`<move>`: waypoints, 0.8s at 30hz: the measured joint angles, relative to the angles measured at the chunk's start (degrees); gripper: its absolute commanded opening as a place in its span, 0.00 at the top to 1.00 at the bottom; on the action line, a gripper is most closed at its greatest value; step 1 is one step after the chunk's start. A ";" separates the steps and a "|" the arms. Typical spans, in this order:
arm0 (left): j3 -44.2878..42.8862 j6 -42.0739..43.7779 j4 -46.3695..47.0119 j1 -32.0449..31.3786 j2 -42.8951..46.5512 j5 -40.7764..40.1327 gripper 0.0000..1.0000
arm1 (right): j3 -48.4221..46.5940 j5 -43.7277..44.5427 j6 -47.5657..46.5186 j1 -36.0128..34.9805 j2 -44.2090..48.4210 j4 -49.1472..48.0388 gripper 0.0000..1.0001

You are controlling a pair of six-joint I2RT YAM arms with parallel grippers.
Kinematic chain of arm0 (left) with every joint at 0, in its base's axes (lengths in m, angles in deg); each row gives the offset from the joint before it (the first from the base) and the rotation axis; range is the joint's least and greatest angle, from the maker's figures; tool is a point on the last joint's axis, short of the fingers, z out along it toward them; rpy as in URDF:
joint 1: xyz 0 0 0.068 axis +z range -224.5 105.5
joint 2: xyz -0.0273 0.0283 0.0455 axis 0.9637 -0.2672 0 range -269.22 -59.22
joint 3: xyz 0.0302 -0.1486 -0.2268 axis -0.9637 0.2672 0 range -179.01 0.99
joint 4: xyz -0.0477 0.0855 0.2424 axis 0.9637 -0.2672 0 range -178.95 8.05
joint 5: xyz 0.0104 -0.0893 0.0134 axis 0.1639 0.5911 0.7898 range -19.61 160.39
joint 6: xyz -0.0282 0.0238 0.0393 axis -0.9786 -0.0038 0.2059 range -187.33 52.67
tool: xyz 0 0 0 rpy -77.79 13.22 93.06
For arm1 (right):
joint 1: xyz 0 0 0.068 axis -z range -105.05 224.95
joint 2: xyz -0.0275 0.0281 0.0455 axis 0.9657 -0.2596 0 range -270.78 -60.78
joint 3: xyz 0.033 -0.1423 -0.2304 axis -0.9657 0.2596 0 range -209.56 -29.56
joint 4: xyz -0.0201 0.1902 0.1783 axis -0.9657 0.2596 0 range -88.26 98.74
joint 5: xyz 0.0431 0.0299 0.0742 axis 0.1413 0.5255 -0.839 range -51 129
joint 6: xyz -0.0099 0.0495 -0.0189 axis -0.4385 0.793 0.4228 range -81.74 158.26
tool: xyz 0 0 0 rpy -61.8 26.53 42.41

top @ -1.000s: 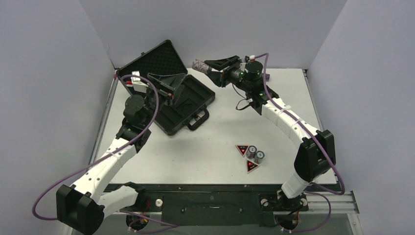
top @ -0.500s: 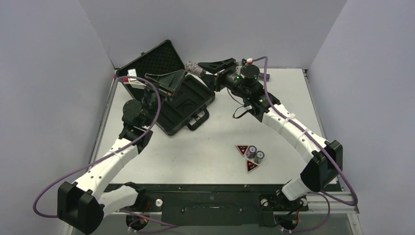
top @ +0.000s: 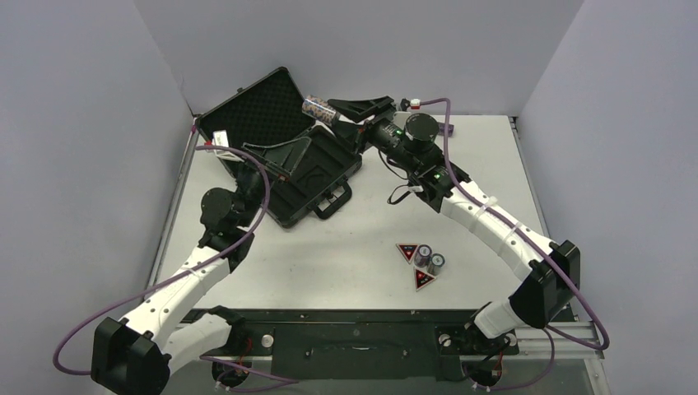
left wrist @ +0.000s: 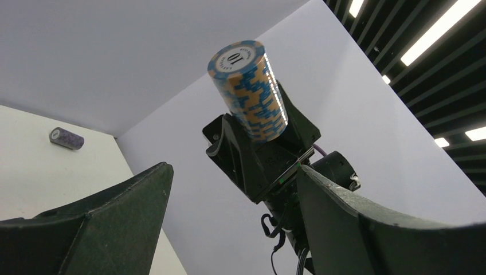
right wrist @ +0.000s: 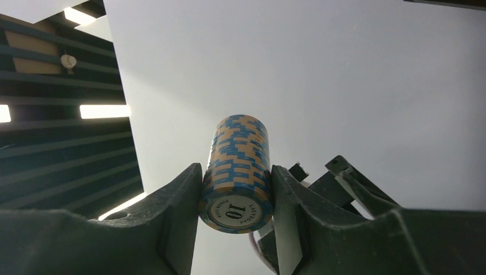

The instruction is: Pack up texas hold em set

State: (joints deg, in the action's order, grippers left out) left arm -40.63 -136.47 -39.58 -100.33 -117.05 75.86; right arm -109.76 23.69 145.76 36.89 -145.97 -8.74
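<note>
Right tool (right wrist: 236, 172): pinching a blue-and-orange cylindrical chip stack (left wrist: 247, 91) by its sides, one dark finger pressing on each flank, the "10" end face pointing back toward the wrist camera.

Held stack: hanging in the air well off the white desk (top: 346, 239), appearing just beside the raised lid's right edge in the top view.

Left tool (left wrist: 232, 171): spreading its two black fingers wide with nothing between them, tilting upward over the case and facing the held stack.

Case: black hard briefcase (top: 317, 169) lying open at the far left of the desk, foam-lined lid (top: 255, 111) leaning back toward the rear wall, handle (top: 332, 202) pointing at the near edge.

Loose pieces: two small grey cylindrical chip stacks (top: 422, 254) (top: 437, 262) standing side by side on the near right of the desk, well apart from the case; two red-and-black triangular tokens (top: 407, 251) (top: 424, 281) lying flat just beside them, one to their left and one in front.
</note>
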 measured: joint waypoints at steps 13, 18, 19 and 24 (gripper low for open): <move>2.08 4.13 4.28 0.00 0.28 0.57 0.24 | 0.85 -3.23 3.21 -1.42 -2.69 -4.52 1.00; 2.08 5.55 5.46 0.02 0.26 0.13 0.28 | 2.38 -3.67 4.02 -1.77 -2.69 -4.90 1.00; 2.08 5.62 6.05 0.02 0.20 -0.13 0.29 | 2.45 -3.82 4.04 -1.79 -2.69 -4.90 1.00; 2.08 5.40 11.76 0.15 -1.84 -0.70 0.30 | 2.45 -4.66 4.00 -1.84 -2.69 -5.42 1.00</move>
State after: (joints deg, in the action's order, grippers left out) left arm -38.56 -131.08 -27.82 -100.18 -118.88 75.16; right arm -107.32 19.04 149.76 35.05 -148.66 -14.16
